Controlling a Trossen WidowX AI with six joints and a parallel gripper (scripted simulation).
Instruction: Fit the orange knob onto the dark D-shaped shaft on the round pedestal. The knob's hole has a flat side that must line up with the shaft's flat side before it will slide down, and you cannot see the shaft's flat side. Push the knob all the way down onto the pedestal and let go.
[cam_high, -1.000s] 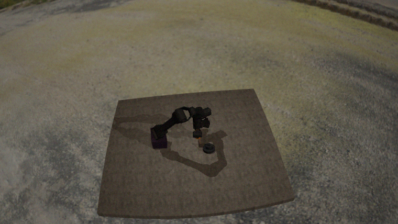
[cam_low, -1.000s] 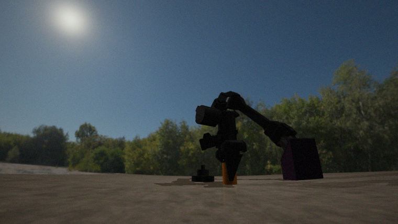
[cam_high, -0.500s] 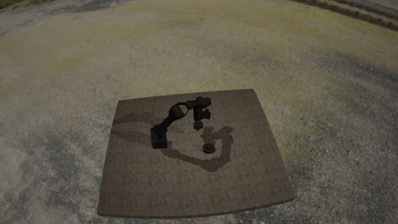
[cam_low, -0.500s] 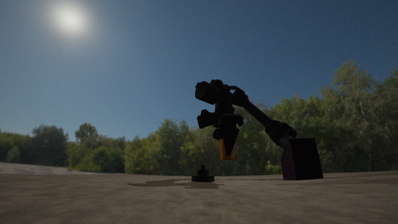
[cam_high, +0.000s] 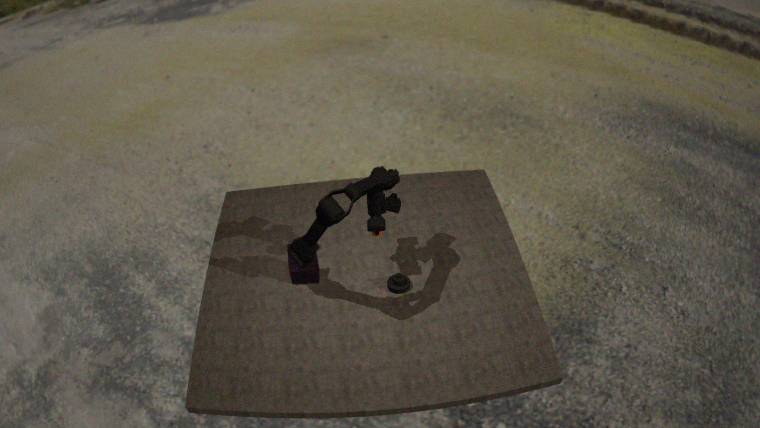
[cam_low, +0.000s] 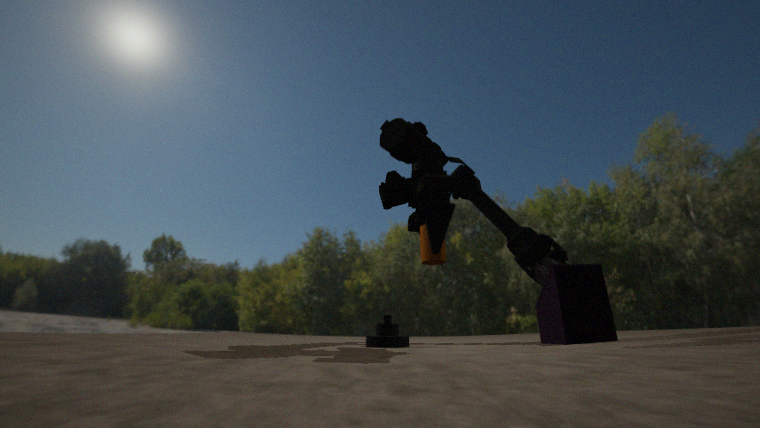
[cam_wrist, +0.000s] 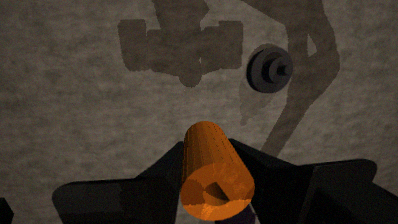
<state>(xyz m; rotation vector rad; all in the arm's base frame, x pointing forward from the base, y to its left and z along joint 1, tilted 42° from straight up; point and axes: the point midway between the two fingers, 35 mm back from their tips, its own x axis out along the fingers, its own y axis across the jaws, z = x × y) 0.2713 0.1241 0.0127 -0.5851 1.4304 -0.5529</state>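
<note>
The orange knob (cam_high: 377, 233) (cam_low: 426, 248) (cam_wrist: 209, 152) is a tall cylinder, held roughly upright in the air. The wrist view shows its near end with a dark opening. My gripper (cam_high: 376, 230) (cam_low: 436, 247) (cam_wrist: 205, 144) is shut on the knob, one dark finger on each side. The dark round pedestal (cam_high: 398, 286) (cam_low: 387, 341) (cam_wrist: 259, 82) stands on the table with the short shaft (cam_low: 387, 319) (cam_wrist: 283, 70) upright on top. The knob is well above the pedestal and off to one side, toward the arm's base. The shaft's flat side cannot be made out.
The brown table (cam_high: 319, 361) (cam_low: 212, 393) (cam_wrist: 60, 100) carries the arm's purple base block (cam_high: 304, 273) (cam_low: 577, 308). Shadows of the arm fall around the pedestal. The table's edges show in the top view.
</note>
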